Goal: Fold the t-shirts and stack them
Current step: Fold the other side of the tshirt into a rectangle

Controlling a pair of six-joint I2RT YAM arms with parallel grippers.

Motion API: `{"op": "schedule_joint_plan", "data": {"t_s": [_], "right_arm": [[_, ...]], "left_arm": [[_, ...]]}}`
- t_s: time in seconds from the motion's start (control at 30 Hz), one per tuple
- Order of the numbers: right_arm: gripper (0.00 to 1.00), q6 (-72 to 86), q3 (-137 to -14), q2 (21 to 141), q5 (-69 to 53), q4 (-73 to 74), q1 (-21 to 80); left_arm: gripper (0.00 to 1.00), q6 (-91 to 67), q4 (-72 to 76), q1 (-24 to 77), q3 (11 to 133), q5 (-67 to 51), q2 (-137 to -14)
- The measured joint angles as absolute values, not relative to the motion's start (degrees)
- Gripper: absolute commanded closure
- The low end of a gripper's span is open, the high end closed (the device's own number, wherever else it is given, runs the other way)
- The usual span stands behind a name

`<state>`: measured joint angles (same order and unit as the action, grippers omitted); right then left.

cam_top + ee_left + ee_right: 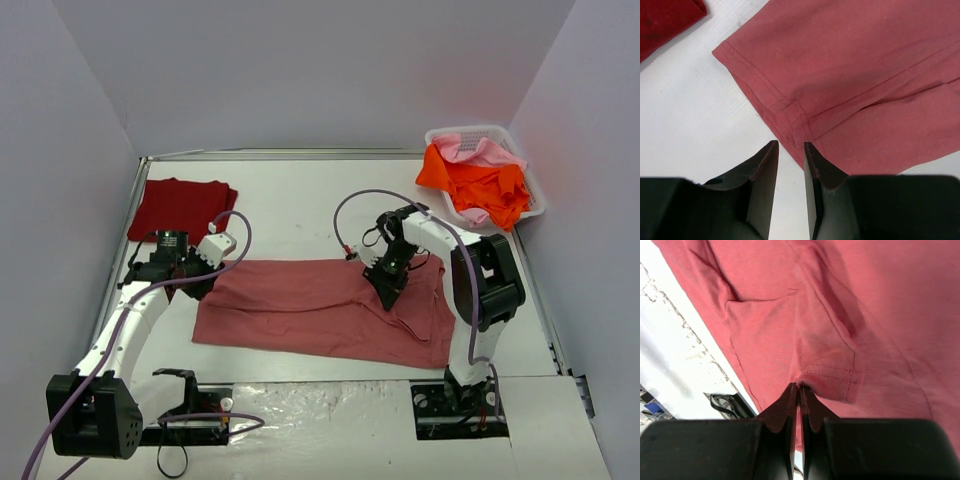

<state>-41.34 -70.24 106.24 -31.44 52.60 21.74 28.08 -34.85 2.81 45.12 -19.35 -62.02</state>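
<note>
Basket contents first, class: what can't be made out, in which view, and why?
Basket, top view: shirt count; orange shirt overlies pink shirt.
Crimson shirt, left wrist view: cut off by the frame corner.
Right gripper, right wrist view: fingertips hide any pinched cloth.

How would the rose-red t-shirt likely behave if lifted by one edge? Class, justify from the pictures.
Probably floppy: the rose-red t-shirt lies flat with soft creases gathering at the right hand, so it should drape, not hold shape. Likely light: its cloth and stitched hem look thin. Pushed, it would probably bunch rather than slide whole.
</note>
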Motion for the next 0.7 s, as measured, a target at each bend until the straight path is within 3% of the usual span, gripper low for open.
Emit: {"op": "schedule_joint_plan", "data": {"t_s": [0.7], "right_arm": [[0.96,-36.8,-68.8,104.6,-29.5,52.2,31.4]], "left_arm": [[0.74,28.1,-34.9,2.8,45.1,-19.5,-62.0]]}}
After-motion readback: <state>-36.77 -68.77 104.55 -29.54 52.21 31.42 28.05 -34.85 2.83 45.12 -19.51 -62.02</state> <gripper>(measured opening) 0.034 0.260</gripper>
